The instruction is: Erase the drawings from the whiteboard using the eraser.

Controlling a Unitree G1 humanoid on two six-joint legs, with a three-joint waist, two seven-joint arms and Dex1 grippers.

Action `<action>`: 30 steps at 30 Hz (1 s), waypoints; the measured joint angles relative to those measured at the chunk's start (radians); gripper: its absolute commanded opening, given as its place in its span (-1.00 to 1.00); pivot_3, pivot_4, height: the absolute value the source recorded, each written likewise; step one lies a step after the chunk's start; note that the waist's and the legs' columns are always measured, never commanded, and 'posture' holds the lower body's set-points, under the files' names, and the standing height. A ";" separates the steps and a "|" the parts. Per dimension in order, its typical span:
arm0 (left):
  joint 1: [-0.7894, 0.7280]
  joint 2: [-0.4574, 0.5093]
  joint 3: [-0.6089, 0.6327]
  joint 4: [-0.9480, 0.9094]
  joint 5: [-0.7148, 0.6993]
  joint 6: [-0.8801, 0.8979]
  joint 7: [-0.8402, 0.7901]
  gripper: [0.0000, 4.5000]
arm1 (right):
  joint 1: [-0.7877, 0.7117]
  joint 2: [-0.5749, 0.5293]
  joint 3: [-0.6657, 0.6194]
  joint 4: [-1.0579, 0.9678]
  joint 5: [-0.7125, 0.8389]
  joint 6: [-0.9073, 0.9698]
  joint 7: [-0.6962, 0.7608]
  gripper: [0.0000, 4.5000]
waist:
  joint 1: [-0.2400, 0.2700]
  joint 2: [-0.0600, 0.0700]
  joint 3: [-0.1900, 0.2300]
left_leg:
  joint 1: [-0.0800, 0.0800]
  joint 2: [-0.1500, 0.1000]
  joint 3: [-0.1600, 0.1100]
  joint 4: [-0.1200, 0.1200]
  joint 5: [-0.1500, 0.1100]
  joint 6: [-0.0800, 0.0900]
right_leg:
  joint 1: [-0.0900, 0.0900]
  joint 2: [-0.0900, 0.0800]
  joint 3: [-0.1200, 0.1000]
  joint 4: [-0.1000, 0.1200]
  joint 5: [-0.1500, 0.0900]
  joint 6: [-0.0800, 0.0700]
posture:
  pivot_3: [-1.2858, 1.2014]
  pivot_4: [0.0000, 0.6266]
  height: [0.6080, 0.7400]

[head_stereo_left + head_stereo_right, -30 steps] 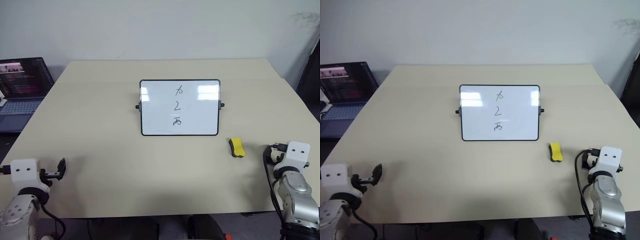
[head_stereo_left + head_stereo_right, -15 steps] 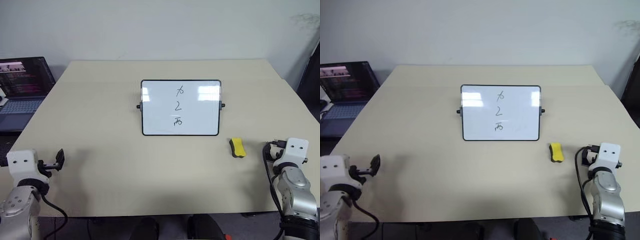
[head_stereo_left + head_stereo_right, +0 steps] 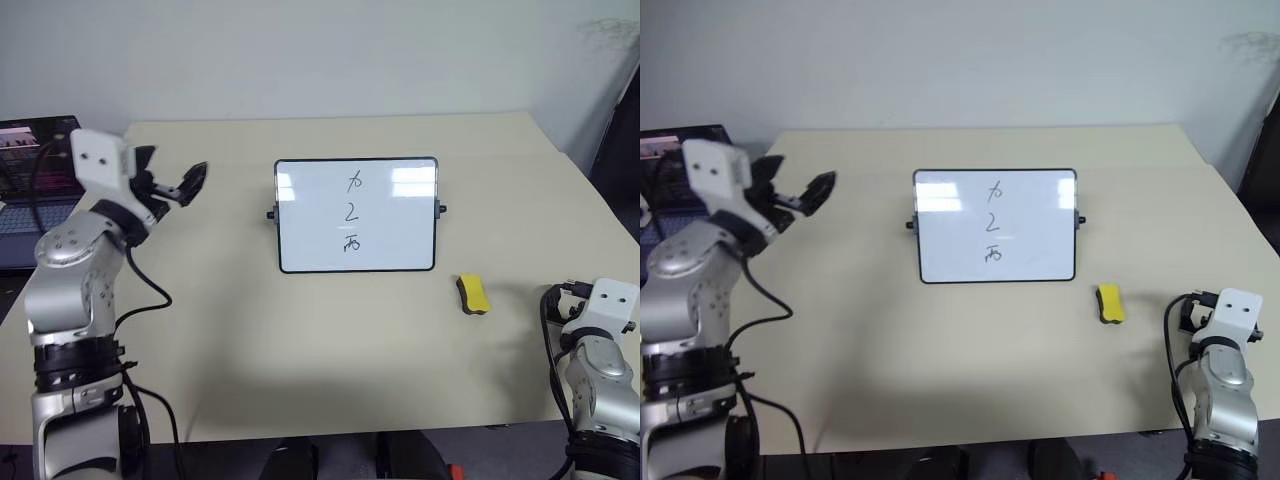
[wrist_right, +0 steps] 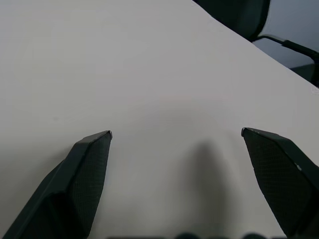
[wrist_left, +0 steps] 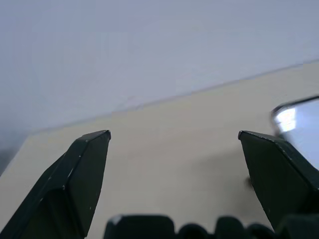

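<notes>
pale wall and a broad beige counter (image 3: pixel 300 340) frame the scene, with the whiteboard (image 3: pixel 356 215) propped upright near the middle, its three drawings (image 3: pixel 351 211) stacked in a short column and not yet wiped. the eraser (image 3: pixel 473 294) lies flat on the counter just off the board's lower right corner, untouched and well apart from both arms. the left claw (image 3: pixel 168 185) hangs raised in the air to the left of the board, fingers spread and holding nothing; the right claw (image 4: pixel 174 144) sits low by the counter's near right edge, its fingers likewise wide apart and empty. the job appears to be at its opening step (nothing picked up so far), and the next move likely calls for the left arm, the one already moving, to reach in toward the board. a laptop (image 3: pixel 40 185) glows at the far left, clear of the work, and nothing stands between eraser and board.
</notes>
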 measured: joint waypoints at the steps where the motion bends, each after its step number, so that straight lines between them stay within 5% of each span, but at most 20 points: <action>1: -0.019 0.000 -0.016 0.000 -0.012 0.016 -0.025 1.00 | 0.000 -0.001 0.000 -0.001 0.000 0.000 -0.001 0.99 | -0.003 0.000 0.000 | 0.000 0.000 0.000 0.000 -0.001 0.000 | -0.001 0.000 0.002 0.000 0.000 0.000 | 0.03 -0.52 1.00; 8: -0.046 0.027 -0.112 -0.067 -0.129 0.125 -0.250 1.00 | -0.001 -0.005 -0.010 -0.001 0.002 -0.003 -0.003 0.99 | -0.008 0.000 0.001 | 0.000 0.000 0.002 0.000 -0.001 0.001 | -0.002 0.001 0.005 0.001 0.000 0.001 | 0.03 -0.52 1.00; 18: 0.127 0.012 -0.240 -0.230 -0.234 0.197 -0.440 1.00 | 0.003 -0.003 -0.017 -0.008 0.003 -0.013 -0.006 0.99 | -0.007 0.000 0.001 | 0.000 0.000 0.004 0.000 -0.002 0.002 | -0.001 0.002 0.007 0.001 0.000 0.001 | 0.03 -0.52 1.00; 30: 0.221 0.079 -0.354 -0.193 -0.099 -0.036 -0.657 1.00 | 0.019 -0.003 -0.016 -0.032 0.008 -0.010 -0.001 0.99 | -0.005 0.001 0.001 | 0.001 0.001 0.004 0.000 -0.004 0.006 | -0.001 0.002 0.008 0.001 0.000 0.000 | 0.03 -0.52 1.00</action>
